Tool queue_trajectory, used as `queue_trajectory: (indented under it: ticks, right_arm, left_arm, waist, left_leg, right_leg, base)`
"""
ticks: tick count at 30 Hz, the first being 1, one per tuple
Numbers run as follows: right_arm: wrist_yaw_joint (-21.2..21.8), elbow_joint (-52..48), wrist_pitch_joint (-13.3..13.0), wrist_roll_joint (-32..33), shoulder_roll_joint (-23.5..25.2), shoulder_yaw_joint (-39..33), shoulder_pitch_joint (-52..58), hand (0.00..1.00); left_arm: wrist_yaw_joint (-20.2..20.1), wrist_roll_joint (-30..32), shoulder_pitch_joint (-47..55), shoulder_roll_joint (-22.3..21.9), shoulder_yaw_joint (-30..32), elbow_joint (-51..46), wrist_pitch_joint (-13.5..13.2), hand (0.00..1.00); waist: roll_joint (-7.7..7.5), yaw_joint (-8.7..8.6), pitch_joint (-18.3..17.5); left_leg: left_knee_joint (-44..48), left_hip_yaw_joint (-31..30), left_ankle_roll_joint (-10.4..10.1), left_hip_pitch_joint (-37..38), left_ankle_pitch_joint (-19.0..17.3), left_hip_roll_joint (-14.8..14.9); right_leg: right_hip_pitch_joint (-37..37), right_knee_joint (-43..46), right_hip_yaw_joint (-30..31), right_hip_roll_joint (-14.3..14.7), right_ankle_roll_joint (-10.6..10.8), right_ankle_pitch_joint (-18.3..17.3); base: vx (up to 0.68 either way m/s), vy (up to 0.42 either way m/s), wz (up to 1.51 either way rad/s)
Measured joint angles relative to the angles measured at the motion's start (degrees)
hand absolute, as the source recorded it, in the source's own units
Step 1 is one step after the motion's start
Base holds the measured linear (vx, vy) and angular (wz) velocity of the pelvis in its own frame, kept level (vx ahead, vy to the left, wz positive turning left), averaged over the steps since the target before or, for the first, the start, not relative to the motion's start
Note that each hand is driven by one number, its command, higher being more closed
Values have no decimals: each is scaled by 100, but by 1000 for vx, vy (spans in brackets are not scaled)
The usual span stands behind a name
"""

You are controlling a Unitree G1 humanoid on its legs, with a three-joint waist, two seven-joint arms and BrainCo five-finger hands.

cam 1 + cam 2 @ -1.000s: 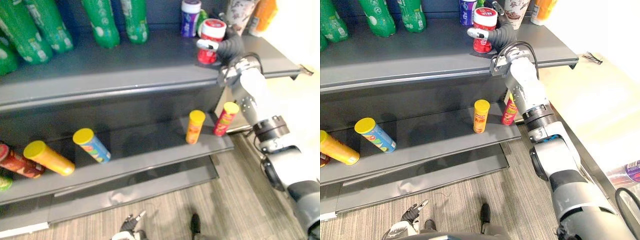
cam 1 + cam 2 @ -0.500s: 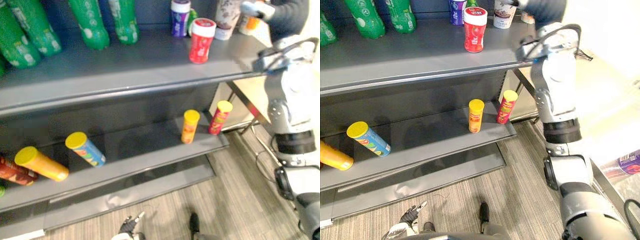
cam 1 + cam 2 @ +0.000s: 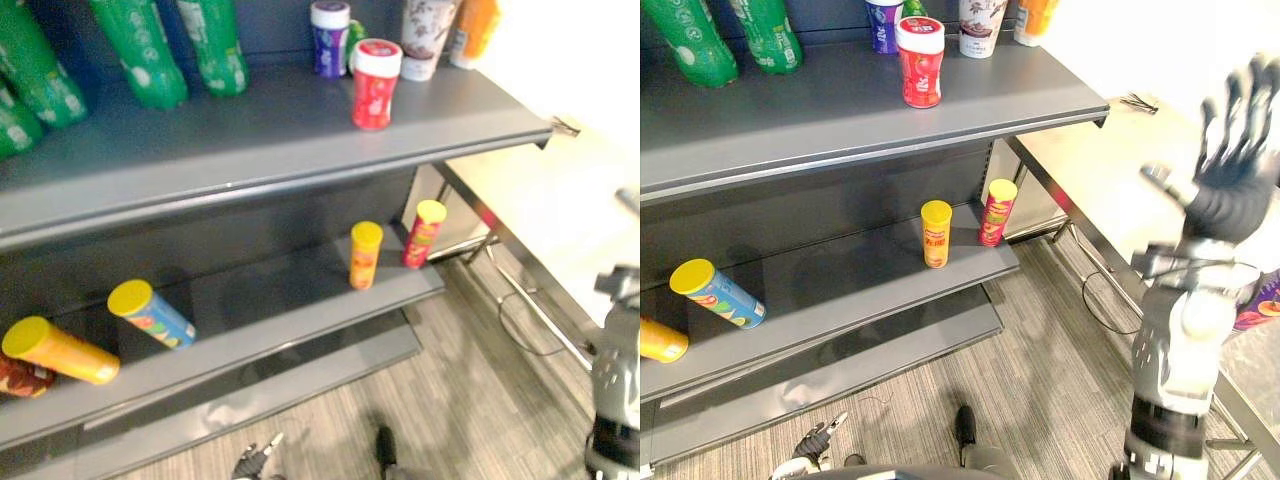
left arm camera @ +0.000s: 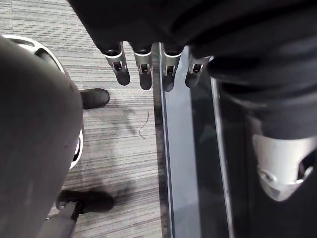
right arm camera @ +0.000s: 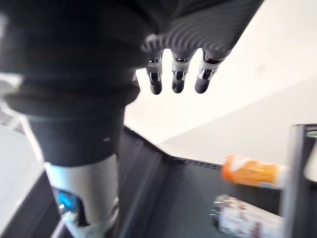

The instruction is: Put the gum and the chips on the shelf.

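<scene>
In the left eye view, the gum jar (image 3: 376, 85) stands upright on the upper shelf (image 3: 300, 140). The yellow chips can (image 3: 364, 255) and the red chips can (image 3: 423, 233) stand near each other on the lower shelf (image 3: 300, 320), close to its front edge.

In the right eye view, the right hand (image 3: 1235, 150) is above the table (image 3: 1090, 150), well apart from the shelves, fingers spread wide and empty.

In the left wrist view, the left hand (image 4: 143, 69) hangs over the floor (image 4: 114, 129), fingers straight, holding nothing.

The right wrist view confirms straight, empty fingers.

I judge the risk to be a careless reach to the lower shelf: a spread hand could tip one can against the other, and both could roll off the edge.
</scene>
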Motion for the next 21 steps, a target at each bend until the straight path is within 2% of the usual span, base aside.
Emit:
queue_trajectory:
  ticks: [3,7,9,15,18,21]
  right_arm:
    - [401,316,71,-6,546,582,1039,0]
    - [939,1539,484,44,1097,1427,1904,0]
    - [1072,2082,601,42,1301,1534,2053,0]
    - [938,3772,671,-209,1390,1340,1971,0]
    - [777,4466,657,-655,1376,1210,1821,0]
    - [755,5287,648,-639,1378,1194,1639,0]
  left_arm:
    - [-2,14,32,-3,3,-1,-8,0]
    - [-5,162,48,-31,18,3,-19,0]
    - [-3,164,50,-44,21,6,-19,0]
    - [26,166,61,-74,15,35,-20,0]
    - [35,164,21,-100,8,157,-70,0]
    - [50,161,0,-111,0,180,-134,0]
  waist:
    - [-2,-11,-47]
    - [36,2,-128]
    - [66,8,-141]
    - [209,22,-148]
    - [308,22,-142]
    - [374,36,-128]
  left_leg:
    - [2,39,-16,-1,-13,-13]
    - [18,40,-54,-11,-65,-25]
    - [18,44,-54,-15,-76,-31]
    - [19,52,-59,-10,-104,-32]
    - [20,60,-57,-3,-106,-22]
    - [20,65,-60,9,-108,-5]
  right_leg:
    - [-44,0,28,-7,-6,-4]
    - [-45,-22,17,-28,-42,-28]
    - [-45,-27,16,-37,-42,-28]
    - [-28,-25,17,-37,-15,-12]
    - [-26,-3,25,-23,-15,-10]
    - [-15,-3,26,-5,-16,-10]
  base:
    - [-6,-19,-7]
    - [0,0,0]
    - [0,0,0]
    - [23,-7,-1]
    - [41,-16,-2]
    - [12,-9,-1]
